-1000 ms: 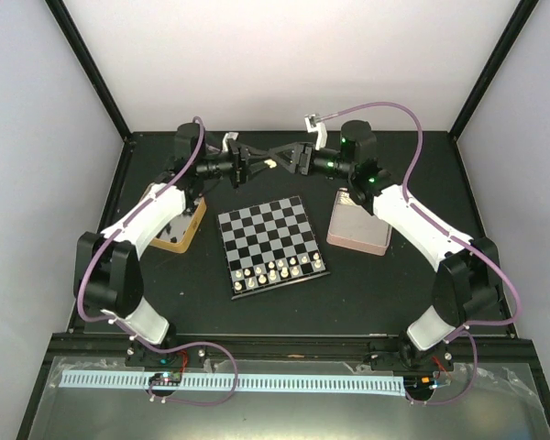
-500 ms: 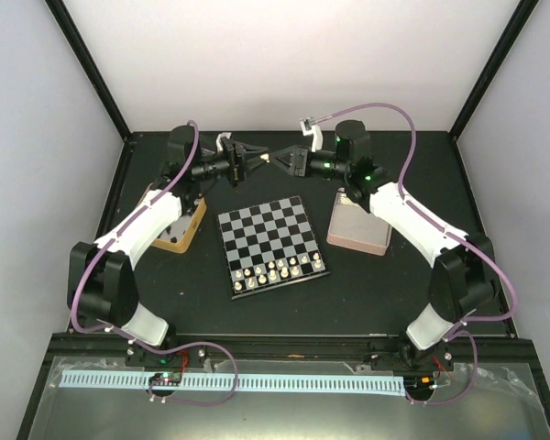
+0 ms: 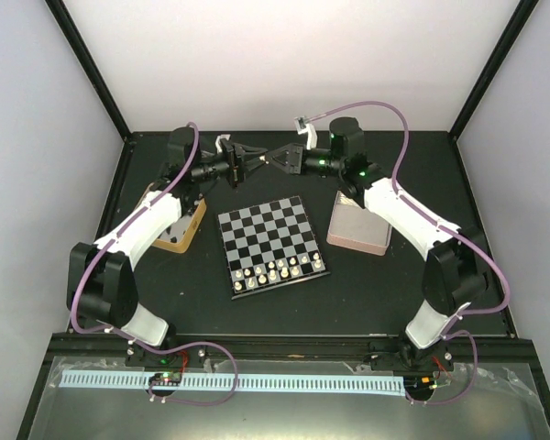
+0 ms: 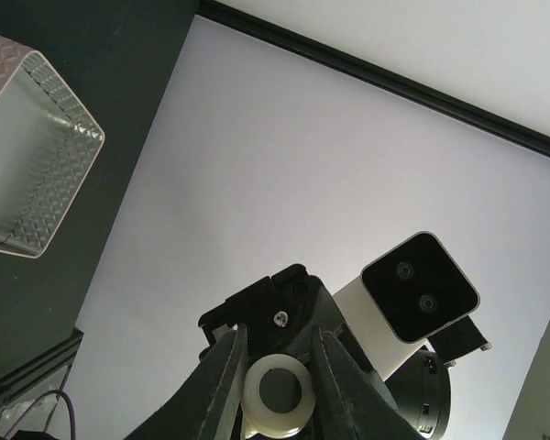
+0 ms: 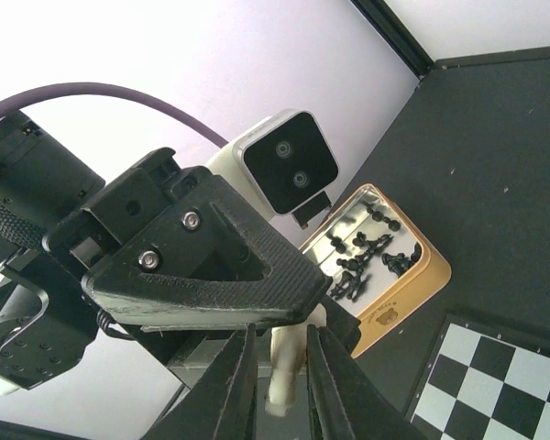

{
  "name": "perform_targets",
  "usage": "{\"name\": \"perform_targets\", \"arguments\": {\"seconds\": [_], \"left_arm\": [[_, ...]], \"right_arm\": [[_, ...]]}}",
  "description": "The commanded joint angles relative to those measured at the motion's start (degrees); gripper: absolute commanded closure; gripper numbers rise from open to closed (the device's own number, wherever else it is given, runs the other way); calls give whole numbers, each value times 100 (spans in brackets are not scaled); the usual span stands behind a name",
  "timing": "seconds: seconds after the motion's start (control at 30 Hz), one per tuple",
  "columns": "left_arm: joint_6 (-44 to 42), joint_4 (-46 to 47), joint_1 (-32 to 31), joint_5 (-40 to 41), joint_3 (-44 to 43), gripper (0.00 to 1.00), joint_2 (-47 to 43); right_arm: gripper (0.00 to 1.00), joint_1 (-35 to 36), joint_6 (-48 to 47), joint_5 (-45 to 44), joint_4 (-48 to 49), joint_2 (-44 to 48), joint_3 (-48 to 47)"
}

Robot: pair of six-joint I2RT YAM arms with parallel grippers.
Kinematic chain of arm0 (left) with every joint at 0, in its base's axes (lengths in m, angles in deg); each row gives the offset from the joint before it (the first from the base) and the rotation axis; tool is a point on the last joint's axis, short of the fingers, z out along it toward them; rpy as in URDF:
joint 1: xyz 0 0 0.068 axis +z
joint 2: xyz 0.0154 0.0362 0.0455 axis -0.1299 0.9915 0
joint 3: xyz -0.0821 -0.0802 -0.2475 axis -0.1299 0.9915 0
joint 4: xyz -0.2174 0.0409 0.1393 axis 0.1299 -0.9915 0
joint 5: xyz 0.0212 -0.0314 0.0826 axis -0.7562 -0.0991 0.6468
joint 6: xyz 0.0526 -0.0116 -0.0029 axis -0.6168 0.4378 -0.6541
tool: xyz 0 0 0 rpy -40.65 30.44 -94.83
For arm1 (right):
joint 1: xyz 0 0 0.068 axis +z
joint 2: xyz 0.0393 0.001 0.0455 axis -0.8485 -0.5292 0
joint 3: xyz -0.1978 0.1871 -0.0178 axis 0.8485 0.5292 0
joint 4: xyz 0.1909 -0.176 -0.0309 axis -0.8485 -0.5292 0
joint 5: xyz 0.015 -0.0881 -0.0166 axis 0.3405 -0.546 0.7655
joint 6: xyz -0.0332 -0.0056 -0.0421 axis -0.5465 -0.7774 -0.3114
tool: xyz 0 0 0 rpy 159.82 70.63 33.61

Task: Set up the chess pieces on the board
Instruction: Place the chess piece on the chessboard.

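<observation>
Both arms are reaching in over the far side of the table, above and beyond the board, with their fingertips meeting in mid-air. The left gripper is pinching a white chess piece, its jaws drawn in narrow and pressing on either side of it. I am seeing the piece's round base end-on from the left wrist, like a pale ring with a dark centre, so its long axis is running along the left fingers, base toward that camera. The right gripper is also closing narrowly on the same piece, which is lying lengthwise between its fingers with the far end disappearing behind the left gripper's black body. The piece is hanging roughly level along the line between the two grippers, off the board. A row of white pieces is standing along the board's near edge. The tin beside the board is holding black pieces. The pink tray is sitting on the board's other side.
</observation>
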Motion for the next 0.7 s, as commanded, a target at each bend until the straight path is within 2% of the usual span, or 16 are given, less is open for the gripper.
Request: {"name": "perform_targets", "arguments": {"seconds": [0.0, 0.17, 0.23, 0.27, 0.33, 0.4, 0.47, 0.53, 0.67], "left_arm": [[203, 103, -9, 93, 10, 95, -146], [90, -23, -9, 115, 4, 95, -139], [-55, -187, -7, 115, -20, 93, -142], [-158, -301, -2, 123, -50, 91, -149], [-491, -700, -1, 112, -146, 79, -139], [-1147, -1410, 20, 128, -321, 63, -116], [-2015, -2286, 82, 298, -441, 54, -122], [-2847, -3064, 186, 542, -467, 48, -164], [-4293, -4024, 402, 1243, -448, 43, -355]], "right_arm": [[82, 96, -114, 90, -292, -82, -221], [98, 98, -134, -11, -520, -107, -352], [99, 96, -163, -101, -669, -107, -412], [99, 98, -188, -135, -757, -99, -452], [99, 90, -291, -196, -1084, -111, -578], [99, 74, -471, -340, -1645, -124, -740], [99, 28, -661, -482, -2284, -137, -853], [99, -6, -966, -690, -3074, -177, -1006], [99, 2, -1748, -1281, -4838, -348, -1410]]}}
